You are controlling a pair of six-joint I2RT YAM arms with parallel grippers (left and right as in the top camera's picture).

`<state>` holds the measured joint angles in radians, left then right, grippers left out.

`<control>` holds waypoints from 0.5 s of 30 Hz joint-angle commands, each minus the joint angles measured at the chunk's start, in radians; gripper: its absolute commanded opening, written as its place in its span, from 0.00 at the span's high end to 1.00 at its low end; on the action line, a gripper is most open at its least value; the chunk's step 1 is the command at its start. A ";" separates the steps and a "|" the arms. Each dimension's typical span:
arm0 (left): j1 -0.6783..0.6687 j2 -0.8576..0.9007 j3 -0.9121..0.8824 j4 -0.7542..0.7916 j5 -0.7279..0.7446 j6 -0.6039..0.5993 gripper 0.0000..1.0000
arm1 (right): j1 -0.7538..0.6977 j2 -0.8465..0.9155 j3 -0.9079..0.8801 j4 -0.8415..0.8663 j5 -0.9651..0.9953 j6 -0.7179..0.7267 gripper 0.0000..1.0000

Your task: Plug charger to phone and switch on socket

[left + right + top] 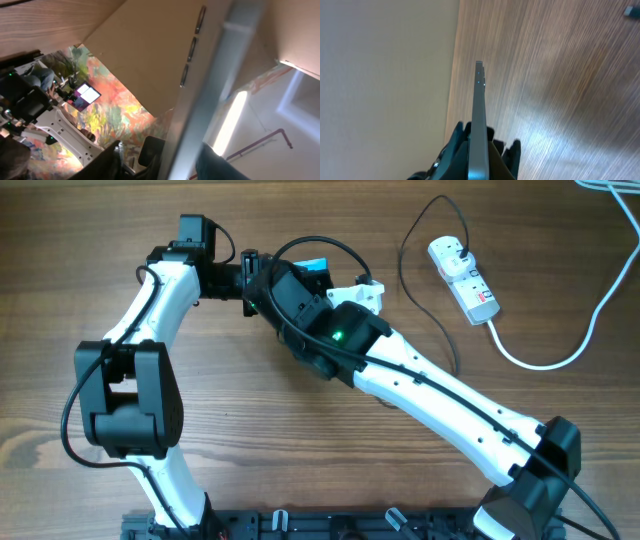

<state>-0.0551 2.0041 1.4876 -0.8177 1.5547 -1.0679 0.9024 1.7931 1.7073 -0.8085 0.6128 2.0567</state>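
Observation:
My right gripper [292,285] is shut on the phone [315,267], holding it on edge above the table. Only a bit of its cyan screen shows from overhead. The right wrist view shows the phone [480,105] edge-on between the fingers [481,150]. My left gripper [252,275] is open around it. In the left wrist view the phone's grey side [215,75] with its buttons runs between my left gripper's open fingers. The right arm's own black cable [320,242] arcs over it. The white socket [465,280] lies at the back right.
A thick white cord [590,320] runs from the socket to the table's right edge. A black cable [405,265] loops from the socket's plug down beside the right arm. Both arms crowd the middle of the wooden table [250,430].

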 commanded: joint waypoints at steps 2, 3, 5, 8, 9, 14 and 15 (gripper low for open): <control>0.003 -0.029 -0.001 0.000 0.022 -0.026 0.63 | 0.000 -0.041 0.022 0.016 -0.034 0.016 0.95; 0.003 -0.029 -0.001 0.000 0.022 -0.026 0.66 | 0.000 -0.041 0.023 0.016 -0.035 0.015 0.96; 0.003 -0.029 -0.001 0.000 0.022 -0.026 0.73 | 0.001 -0.041 0.022 0.014 -0.035 0.015 0.96; 0.003 -0.029 -0.001 -0.001 0.022 -0.026 0.74 | 0.000 -0.041 0.022 0.015 -0.035 0.015 0.96; 0.003 -0.029 -0.001 0.000 0.022 -0.026 0.74 | 0.000 -0.041 0.022 0.016 -0.035 0.015 0.95; 0.003 -0.029 -0.001 0.000 0.022 -0.026 0.81 | 0.001 -0.041 0.022 0.025 -0.035 0.015 0.95; 0.003 -0.029 -0.001 -0.001 0.022 -0.026 0.82 | 0.000 -0.041 0.023 0.029 -0.035 0.015 0.96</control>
<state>-0.0551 2.0041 1.4876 -0.8173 1.5547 -1.0863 0.9024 1.7931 1.7073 -0.7971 0.5720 2.0682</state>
